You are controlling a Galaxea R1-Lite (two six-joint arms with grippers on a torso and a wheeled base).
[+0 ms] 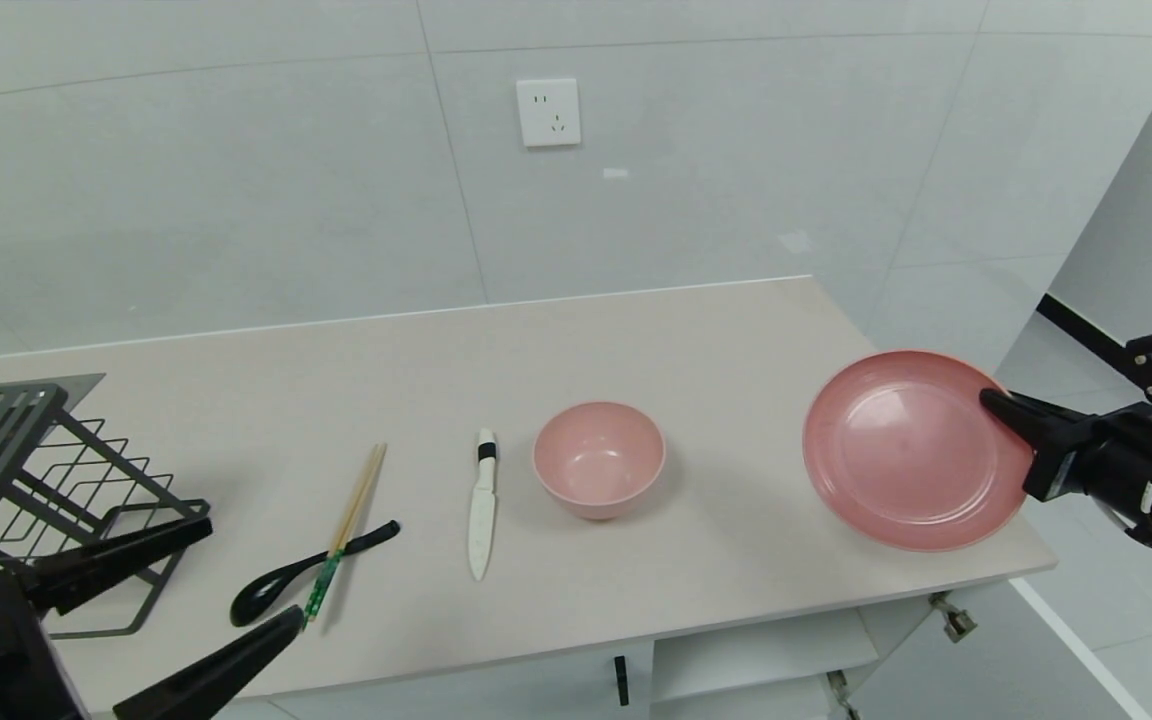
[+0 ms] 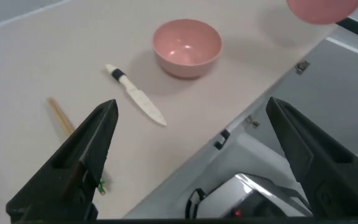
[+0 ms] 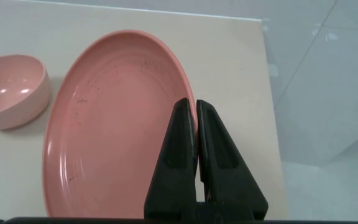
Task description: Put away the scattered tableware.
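A pink plate (image 1: pixel 906 450) (image 3: pixel 117 124) is tilted, held up clear of the counter, with my right gripper (image 1: pixel 998 404) (image 3: pixel 196 115) shut on its right rim. A pink bowl (image 1: pixel 599 458) (image 2: pixel 187 46) (image 3: pixel 8 87) stands mid-counter. Left of it lie a white knife (image 1: pixel 482 505) (image 2: pixel 135 95), wooden chopsticks (image 1: pixel 346 530) (image 2: pixel 61 116) and a black spoon (image 1: pixel 306 573). My left gripper (image 1: pixel 236 585) (image 2: pixel 191 162) hangs open over the counter's front left edge, near the spoon, holding nothing.
A black wire dish rack (image 1: pixel 31 470) stands at the counter's left end. The counter's (image 1: pixel 696 340) right edge runs beneath the plate. A tiled wall with a socket (image 1: pixel 548 112) rises behind.
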